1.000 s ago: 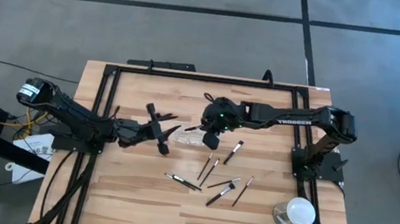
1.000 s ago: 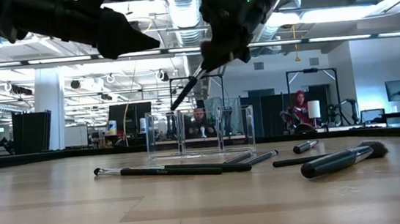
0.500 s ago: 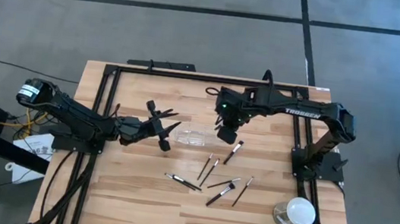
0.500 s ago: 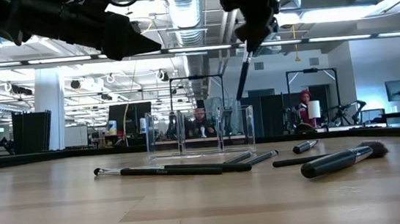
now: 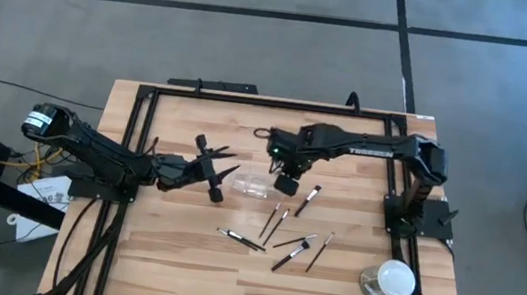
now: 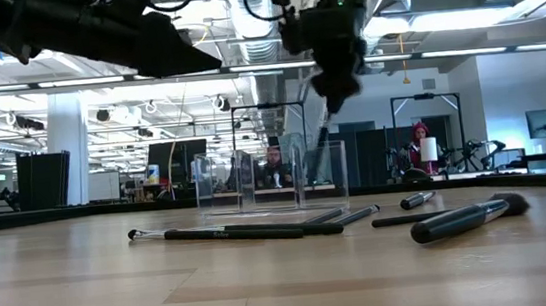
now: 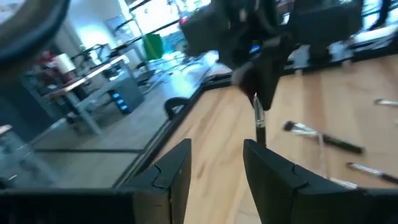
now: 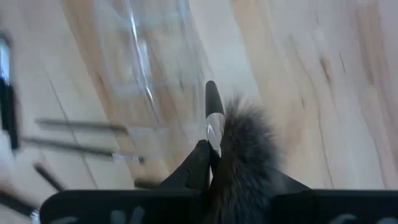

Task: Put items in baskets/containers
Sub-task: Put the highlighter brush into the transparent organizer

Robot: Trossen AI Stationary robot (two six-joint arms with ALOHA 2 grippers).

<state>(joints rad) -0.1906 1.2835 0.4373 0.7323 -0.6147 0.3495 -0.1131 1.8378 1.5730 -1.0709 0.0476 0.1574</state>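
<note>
My right gripper (image 5: pixel 285 178) hovers over the right end of the clear plastic container (image 5: pixel 254 182) and is shut on a makeup brush (image 6: pixel 323 130). The brush hangs down over the container (image 6: pixel 270 178), its lower end below the level of the rim. Several other brushes lie flat on the wood between the container and the table's near edge (image 5: pixel 275 219) (image 5: pixel 242 239) (image 5: pixel 290 257). My left gripper (image 5: pixel 225 173) is open and held above the table just left of the container, touching nothing. In the left wrist view the hanging brush (image 7: pixel 258 124) shows just beyond its right finger's tip. My right gripper pinches the brush between its two fingers at the bristle end, beside the silver ferrule (image 8: pixel 214 127); the fluffy bristles (image 8: pixel 245 152) bulge out by the fingers. It comes from above, pointing down. The brush is lifted clear and hangs nearly upright, handle end (image 8: pixel 210 90) lowest.
A white dome-shaped object (image 5: pixel 388 279) sits at the table's near right corner. A black frame (image 5: pixel 249 100) runs around the tabletop. Bare wood (image 5: pixel 172 237) lies toward the near left. People and equipment show in the room beyond (image 6: pixel 413 145).
My right gripper rose and swung toward the table's right, then came back down over the container. The brush it holds turned from slanting toward the left to hanging nearly upright, and its lower end has dropped below the level of the container's rim. My left gripper stayed put.
</note>
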